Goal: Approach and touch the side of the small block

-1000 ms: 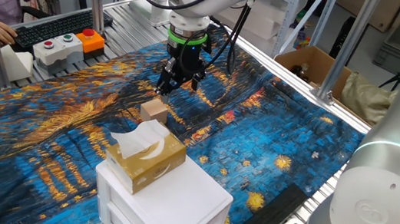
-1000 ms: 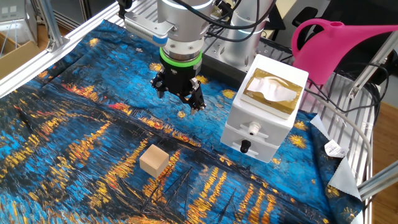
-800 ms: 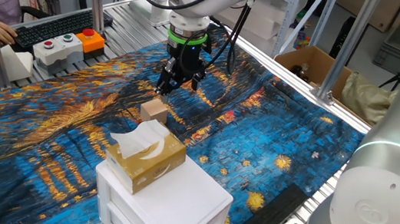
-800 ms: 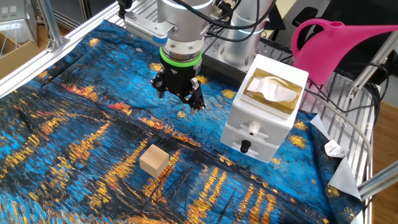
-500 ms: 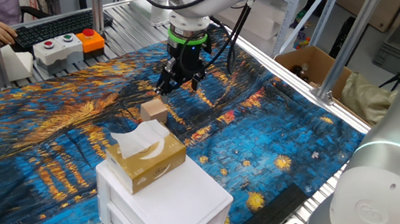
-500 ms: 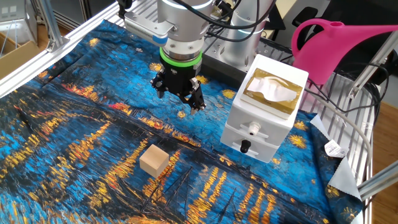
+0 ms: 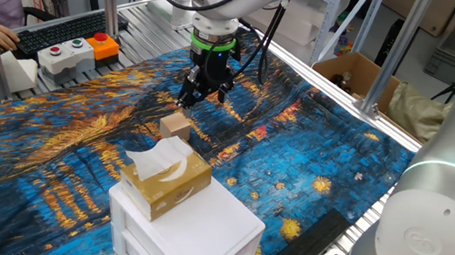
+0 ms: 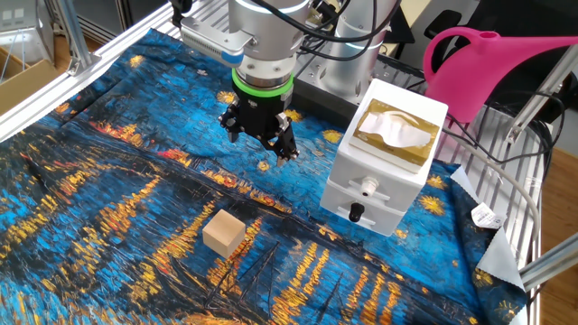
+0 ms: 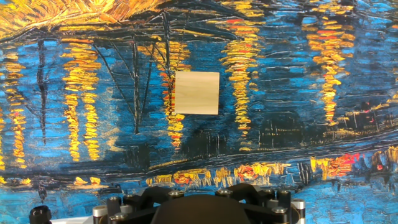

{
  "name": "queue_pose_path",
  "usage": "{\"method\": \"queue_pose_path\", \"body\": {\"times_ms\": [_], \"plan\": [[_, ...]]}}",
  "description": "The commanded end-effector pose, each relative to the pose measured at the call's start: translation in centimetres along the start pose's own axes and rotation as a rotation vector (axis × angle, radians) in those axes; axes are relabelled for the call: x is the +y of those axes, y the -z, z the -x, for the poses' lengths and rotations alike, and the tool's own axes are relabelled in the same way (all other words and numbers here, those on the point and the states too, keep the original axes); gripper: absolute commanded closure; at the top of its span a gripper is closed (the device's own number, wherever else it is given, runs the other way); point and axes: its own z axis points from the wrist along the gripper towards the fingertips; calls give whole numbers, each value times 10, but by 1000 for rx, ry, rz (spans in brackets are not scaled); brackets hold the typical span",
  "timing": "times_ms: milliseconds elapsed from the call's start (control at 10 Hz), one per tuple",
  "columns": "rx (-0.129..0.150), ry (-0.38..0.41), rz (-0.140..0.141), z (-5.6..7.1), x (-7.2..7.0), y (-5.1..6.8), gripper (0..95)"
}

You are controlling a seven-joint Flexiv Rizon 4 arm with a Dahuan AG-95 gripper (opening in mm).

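Gripper (image 8: pixel 259 143) hung above the painted blue-and-gold cloth (image 8: pixel 108 208), fingers pointing down and spread wide open. Small block (image 8: pixel 224 232) sat flat on the cloth, near the gripper but apart from it, lower in the other fixed view; in hand view the block (image 9: pixel 196 93) lay ahead of the fingers. Right of the gripper: white drawer box (image 8: pixel 375 185) with a tissue box (image 8: pixel 395 134) on top.
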Motion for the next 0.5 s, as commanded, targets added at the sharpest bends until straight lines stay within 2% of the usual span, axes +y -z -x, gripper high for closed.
{"method": "queue_pose_path", "body": {"times_ms": [100,500], "plan": [[-39,-368,9,0,0,0,950],[-39,-381,15,1,1,-1,950]]}}
